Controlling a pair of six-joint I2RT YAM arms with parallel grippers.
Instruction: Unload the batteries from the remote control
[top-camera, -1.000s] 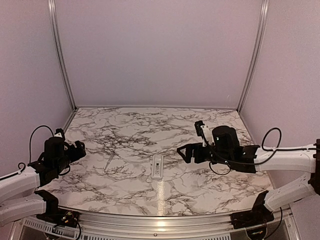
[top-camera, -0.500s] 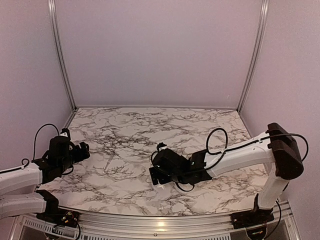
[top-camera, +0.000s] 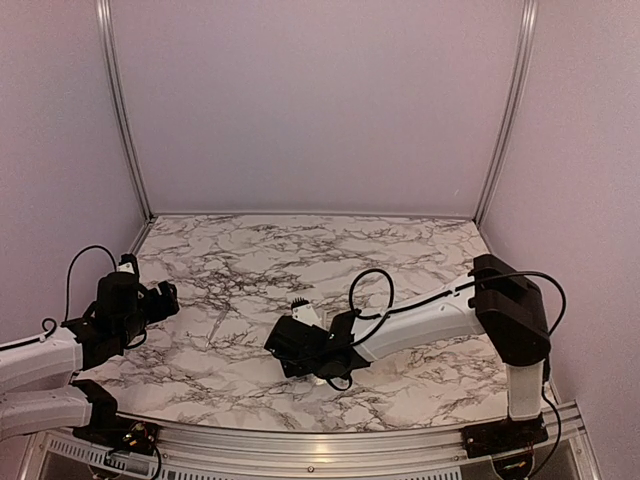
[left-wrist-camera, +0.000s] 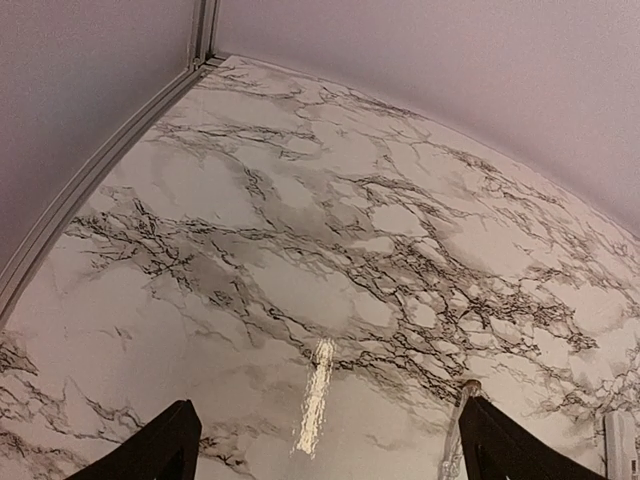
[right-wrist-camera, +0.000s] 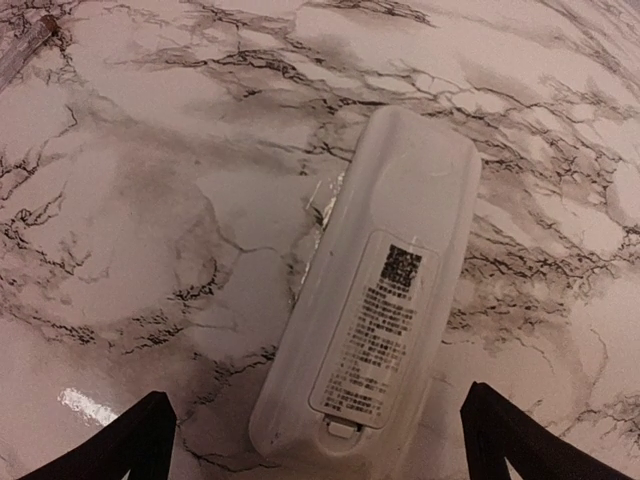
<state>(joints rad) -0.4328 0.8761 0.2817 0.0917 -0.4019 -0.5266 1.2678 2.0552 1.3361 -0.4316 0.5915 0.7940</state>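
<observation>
On the desk (right-wrist-camera: 120, 200), near its middle, the remote (right-wrist-camera: 385, 290) lies flat, printed cover (right-wrist-camera: 375, 330) up and apparently closed; no batteries show. The right end effector (right-wrist-camera: 315, 400) hangs over its latch end, jaws wide, holding nothing. The left end effector (left-wrist-camera: 325, 425) hovers wide and empty, well apart. Closing on that slim body could skid or spin it on the glossy desk, or pinch the cover shut

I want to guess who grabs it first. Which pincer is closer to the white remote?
Right. The right pincer hangs open just over the remote control; the left pincer sits far off, near the table's left edge.
</observation>
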